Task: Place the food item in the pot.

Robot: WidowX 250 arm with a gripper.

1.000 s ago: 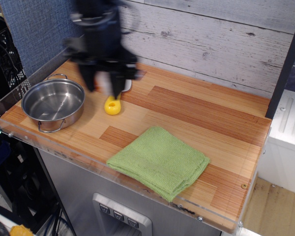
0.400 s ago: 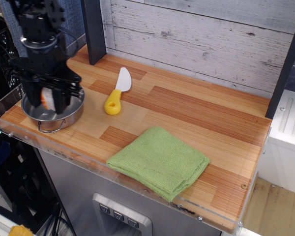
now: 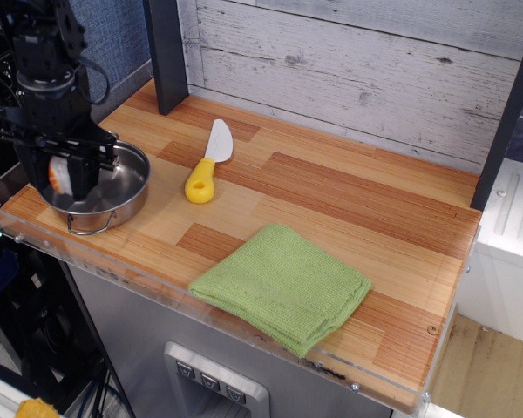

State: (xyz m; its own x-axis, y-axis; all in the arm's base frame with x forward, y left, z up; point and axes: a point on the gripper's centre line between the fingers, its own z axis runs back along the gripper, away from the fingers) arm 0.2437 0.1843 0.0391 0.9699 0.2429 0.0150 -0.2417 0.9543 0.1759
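The shiny steel pot [image 3: 113,193] with wire loop handles sits at the left front corner of the wooden counter. My black gripper [image 3: 61,176] hangs over the pot's left side, shut on the white food wedge with an orange rind [image 3: 59,177], which shows between the fingers just above the pot's left rim. Part of the pot is hidden behind the gripper.
A yellow-handled white toy knife [image 3: 207,163] lies right of the pot. A folded green cloth [image 3: 283,285] lies at the front middle. A dark post [image 3: 166,52] stands at the back left. The counter's clear front lip [image 3: 35,239] runs just below the pot.
My gripper moved left from beside the knife to over the pot, carrying the wedge, and has since shifted further left over the pot's left rim.
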